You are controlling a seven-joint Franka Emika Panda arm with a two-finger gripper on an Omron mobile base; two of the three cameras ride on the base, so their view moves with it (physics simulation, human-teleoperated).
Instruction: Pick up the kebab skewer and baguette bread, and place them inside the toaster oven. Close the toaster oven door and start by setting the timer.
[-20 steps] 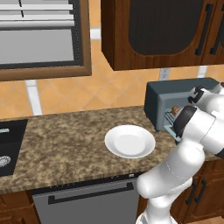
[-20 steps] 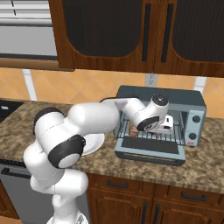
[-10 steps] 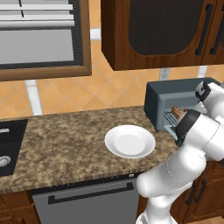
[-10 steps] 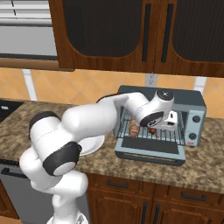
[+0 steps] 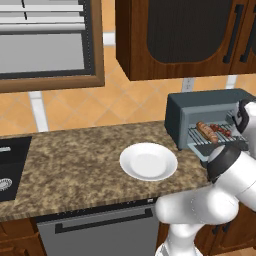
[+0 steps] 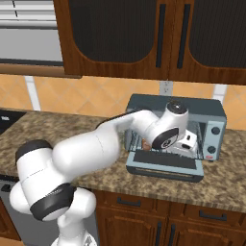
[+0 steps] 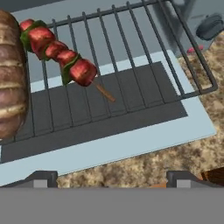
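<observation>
The blue-grey toaster oven (image 5: pixel 200 112) stands at the counter's right end, and its door (image 7: pixel 113 131) lies open and flat in front of it. On the wire rack (image 7: pixel 140 52) the baguette bread (image 7: pixel 11 74) lies at the left. The kebab skewer (image 7: pixel 61 54), strung with red chunks, rests beside it with its stick end pointing toward me. My gripper (image 7: pixel 112 179) hovers over the door's front edge, open, with nothing between its fingertips (image 7: pixel 41 178). The bread (image 5: pixel 205 131) and the skewer (image 5: pixel 221 131) also show side by side on the rack in the left base view.
An empty white plate (image 5: pixel 148 161) sits on the granite counter (image 5: pixel 70 160) left of the oven. The oven's control knobs (image 6: pixel 215 130) are on its right side. A dark sink (image 5: pixel 7 170) lies at the far left, with wooden cabinets (image 6: pixel 144 33) overhead.
The gripper is wide open and empty, and the kebab skewer still lies on the rack beside the bread. The hand has shifted slightly at the oven mouth.
</observation>
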